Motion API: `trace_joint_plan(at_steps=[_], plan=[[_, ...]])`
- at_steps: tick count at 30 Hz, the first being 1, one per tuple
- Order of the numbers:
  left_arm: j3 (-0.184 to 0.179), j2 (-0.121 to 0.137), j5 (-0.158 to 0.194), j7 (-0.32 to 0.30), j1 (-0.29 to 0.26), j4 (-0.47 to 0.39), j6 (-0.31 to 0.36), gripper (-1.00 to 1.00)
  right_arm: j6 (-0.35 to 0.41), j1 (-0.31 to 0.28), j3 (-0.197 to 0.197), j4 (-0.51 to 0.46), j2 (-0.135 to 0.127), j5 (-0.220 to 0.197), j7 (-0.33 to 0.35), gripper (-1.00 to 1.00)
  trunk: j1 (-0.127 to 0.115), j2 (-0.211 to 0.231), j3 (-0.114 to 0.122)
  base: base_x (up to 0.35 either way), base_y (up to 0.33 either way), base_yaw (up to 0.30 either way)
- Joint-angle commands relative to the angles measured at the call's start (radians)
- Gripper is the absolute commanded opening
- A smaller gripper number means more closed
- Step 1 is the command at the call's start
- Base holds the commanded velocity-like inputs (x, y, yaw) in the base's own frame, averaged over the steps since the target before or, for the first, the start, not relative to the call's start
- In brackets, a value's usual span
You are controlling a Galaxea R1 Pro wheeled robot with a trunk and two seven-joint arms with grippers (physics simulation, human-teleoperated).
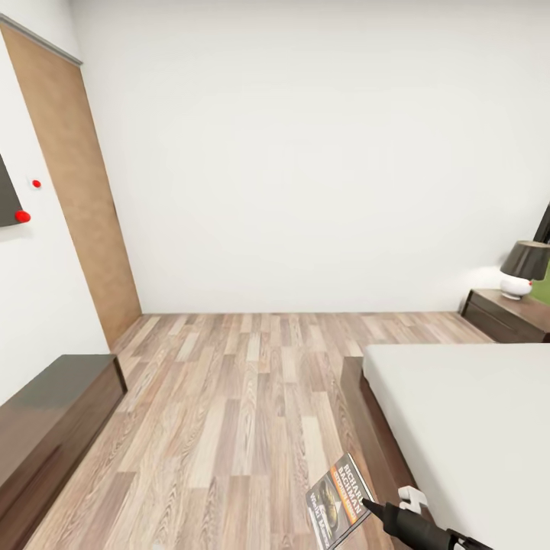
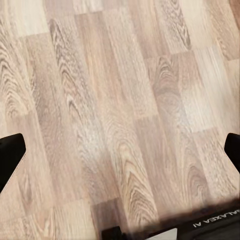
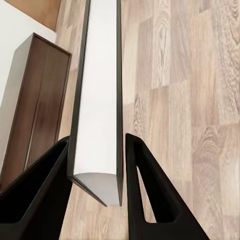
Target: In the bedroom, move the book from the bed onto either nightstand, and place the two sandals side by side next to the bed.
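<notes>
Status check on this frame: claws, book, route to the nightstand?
Right claw shut on the book, carried over the floor beside the bed. Left claw open, holding nothing. Nightstand ahead by the far wall, bare floor between.

Open floor (image 1: 229, 397) between cabinet (image 1: 53, 412) and bed (image 1: 466, 428)

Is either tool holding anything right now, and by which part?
The right tool pinches the book across its thickness near one end. The left tool is open over bare floor, holding nothing.
</notes>
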Motion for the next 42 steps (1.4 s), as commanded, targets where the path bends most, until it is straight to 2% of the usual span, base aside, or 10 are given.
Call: trace_joint_plan(at_steps=[1,9,16,19,42], plan=[[-0.008,0.000,0.008,-0.003,-0.001,0.001,-0.003,1.00,-0.003,-0.001,-0.005,0.003,0.000,-0.004,0.003,-1.00,0.001,-0.001,-0.001,0.316,0.000,0.000],[-0.008,0.006,0.006,-0.005,0.000,0.000,-0.001,1.00,-0.003,-0.001,-0.005,0.003,0.000,-0.004,0.003,-1.00,0.001,-0.001,-0.001,0.316,0.000,0.000],[-0.010,0.004,-0.076,-0.013,0.000,0.001,0.000,1.00,-0.002,-0.001,-0.005,0.003,0.000,-0.004,0.003,-1.00,0.001,-0.001,-0.001,0.315,0.000,0.000],[-0.010,0.003,-0.090,-0.015,0.000,0.001,0.001,1.00,-0.002,-0.002,-0.005,0.003,0.000,-0.004,0.003,-1.00,0.001,-0.001,-0.001,0.300,0.000,0.000],[-0.008,-0.004,-0.089,-0.006,0.000,0.001,-0.004,1.00,-0.002,-0.002,-0.005,0.003,0.000,-0.004,0.002,-1.00,0.001,-0.001,-0.001,0.276,0.000,0.000]])
